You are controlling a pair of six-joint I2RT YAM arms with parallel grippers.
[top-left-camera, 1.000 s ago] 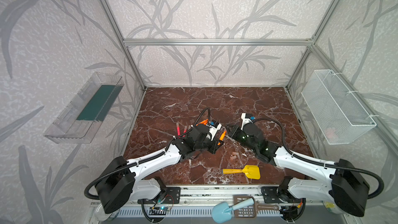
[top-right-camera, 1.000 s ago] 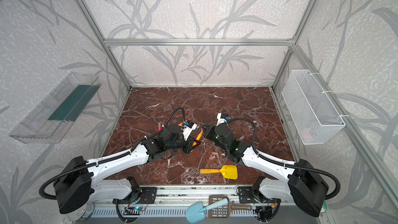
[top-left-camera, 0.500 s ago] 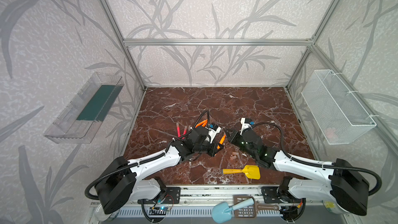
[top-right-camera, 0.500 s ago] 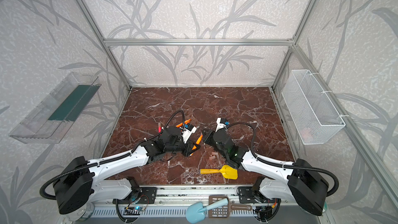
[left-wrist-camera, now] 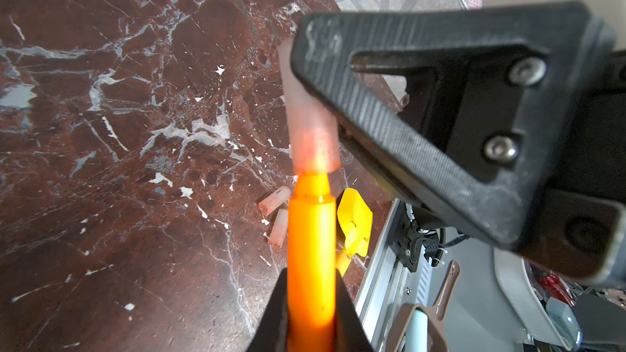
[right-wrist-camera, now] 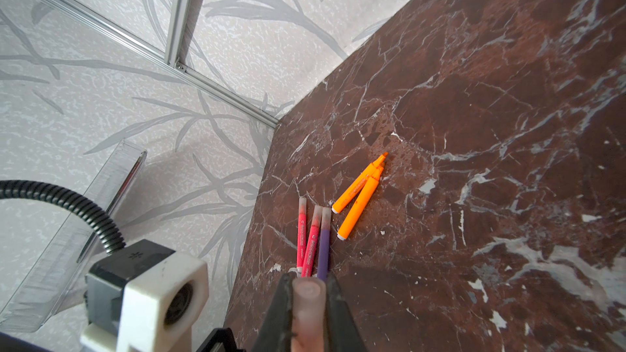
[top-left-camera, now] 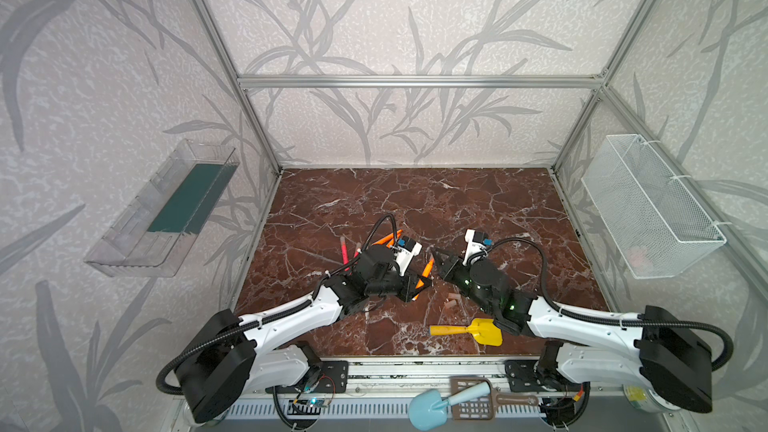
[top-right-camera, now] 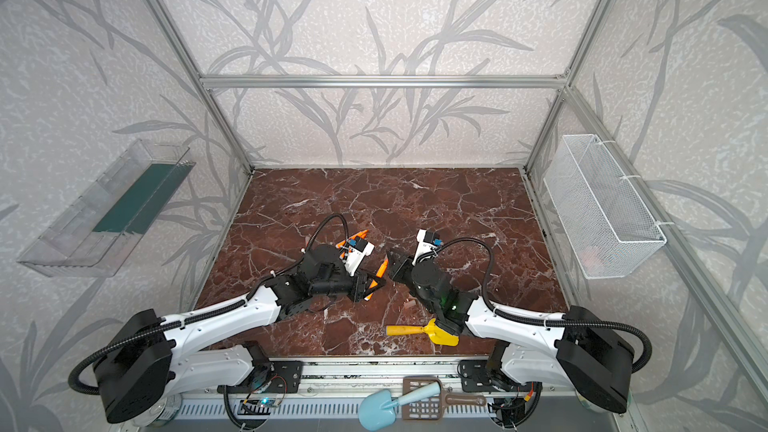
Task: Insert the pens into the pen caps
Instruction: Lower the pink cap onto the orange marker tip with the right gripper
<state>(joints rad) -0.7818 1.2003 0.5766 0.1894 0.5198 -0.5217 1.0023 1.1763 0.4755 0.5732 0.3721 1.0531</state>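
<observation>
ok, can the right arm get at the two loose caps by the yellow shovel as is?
Probably not yet: the right gripper is shut on a cap. The loose caps lie uncovered close by, so likely reachable once it's freed.

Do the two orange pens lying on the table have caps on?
No, both orange pens lying on the table show bare pointed tips with nothing covering them.

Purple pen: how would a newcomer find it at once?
In the right wrist view, start at the marble table edge along the wall with the clear tray. Three pens lie side by side there, next to two orange pens. Beside two pink-red pens, the purple pen, the only one, lies nearest the orange pair.
</observation>
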